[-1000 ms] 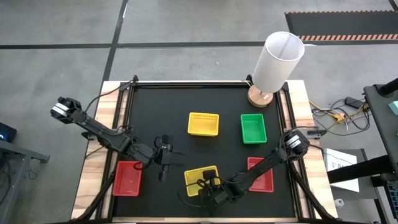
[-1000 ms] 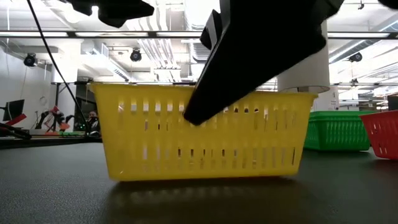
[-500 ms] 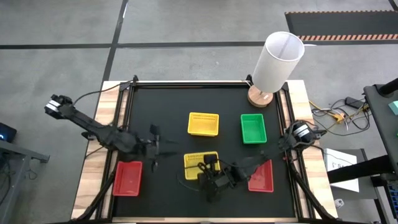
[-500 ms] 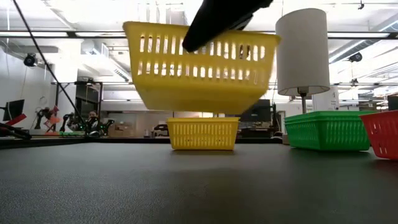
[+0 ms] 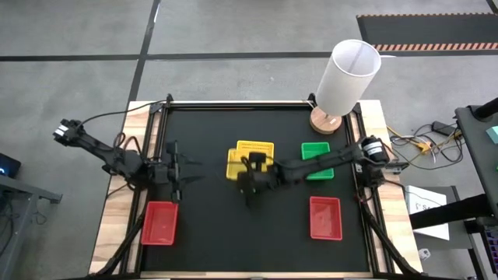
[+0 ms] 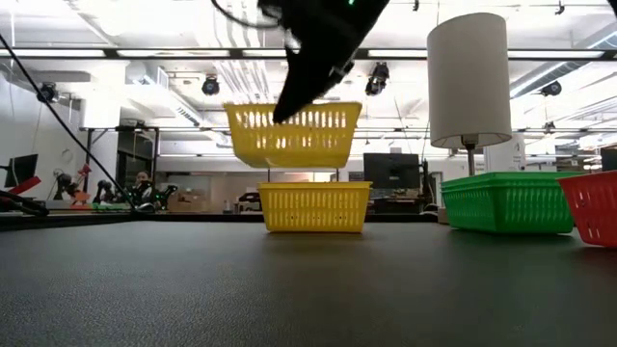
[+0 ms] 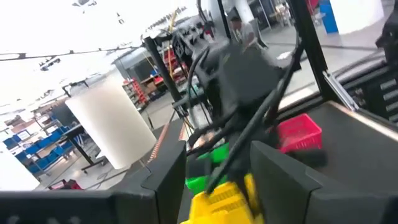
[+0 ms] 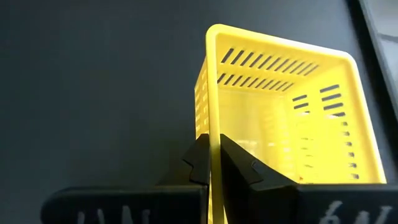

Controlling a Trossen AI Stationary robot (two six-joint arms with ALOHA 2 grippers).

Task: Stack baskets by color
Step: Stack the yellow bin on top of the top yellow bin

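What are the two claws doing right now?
Left gripper: open, holding nothing.
Right gripper: shut on the rim of a yellow basket, held in the air.

Overhead view straight down, low view level across the table (image 5: 202, 249), both sharing the yellow baskets (image 6: 313, 206).

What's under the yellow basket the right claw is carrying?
The lifted yellow basket, pinched by the right claw, hangs above a second yellow basket on the mat. That basket's inside is hidden.

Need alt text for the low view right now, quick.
The right gripper, shut on a yellow basket's rim, holds it tilted in the air above a second yellow basket on the table. At right: a green basket, a red basket's edge.
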